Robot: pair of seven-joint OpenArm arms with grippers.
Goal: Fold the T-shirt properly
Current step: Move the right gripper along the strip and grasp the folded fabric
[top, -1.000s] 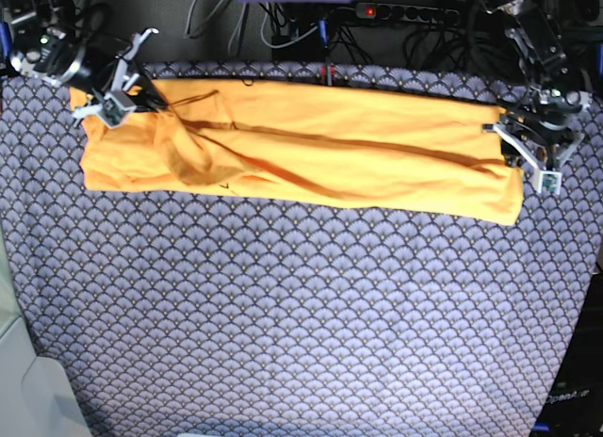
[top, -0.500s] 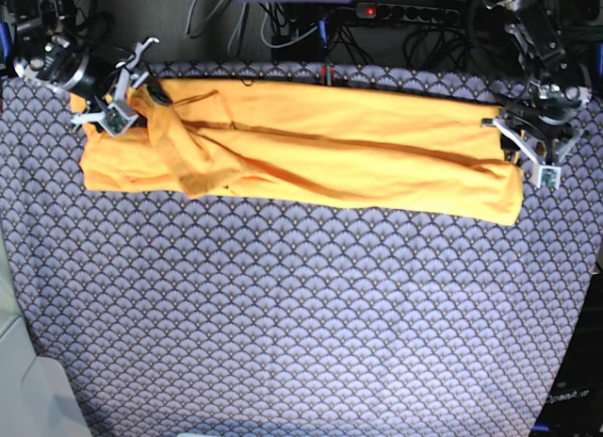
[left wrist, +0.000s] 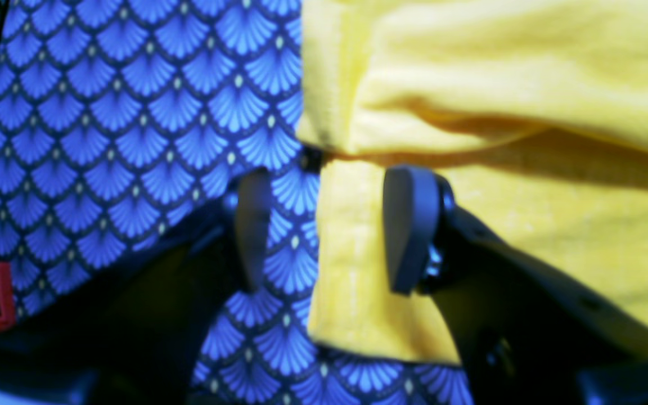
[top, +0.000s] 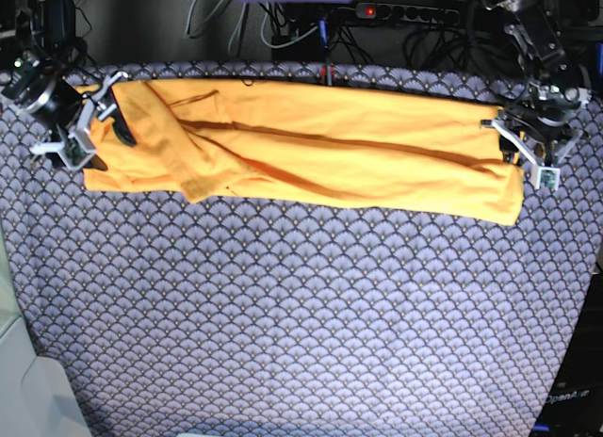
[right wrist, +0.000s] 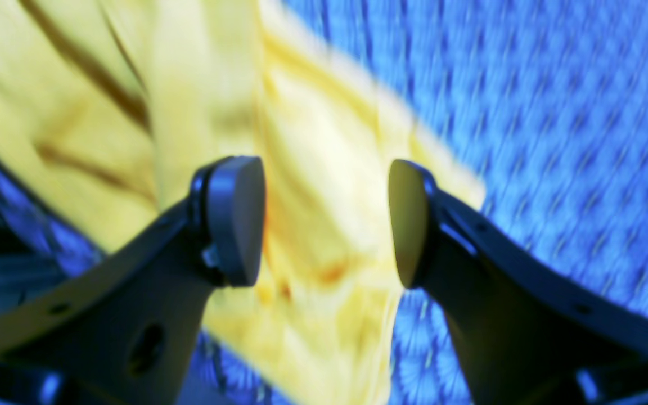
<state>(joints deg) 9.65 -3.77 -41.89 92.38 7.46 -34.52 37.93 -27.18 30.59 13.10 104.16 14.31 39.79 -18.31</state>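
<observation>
The yellow-orange T-shirt [top: 311, 145] lies folded into a long band across the far part of the table. My right gripper [top: 98, 117] hangs open at the shirt's left end. In the right wrist view, blurred yellow cloth [right wrist: 313, 140] shows below the open right gripper [right wrist: 321, 222], and nothing sits between its pads. My left gripper [top: 529, 156] stands open at the shirt's right end. In the left wrist view the shirt's side edge [left wrist: 346, 247] runs between the spread fingers of the left gripper [left wrist: 329, 225], and the pads do not press on it.
A blue-grey scallop-patterned cloth [top: 301, 315] covers the whole table. A power strip [top: 405, 11] and cables lie behind the far edge. A pale object [top: 33, 390] sits at the near left corner.
My right gripper opened, let go of the shirt's left end and pulled away to the left. The raised fold dropped flat onto the shirt. The left arm has not moved.
</observation>
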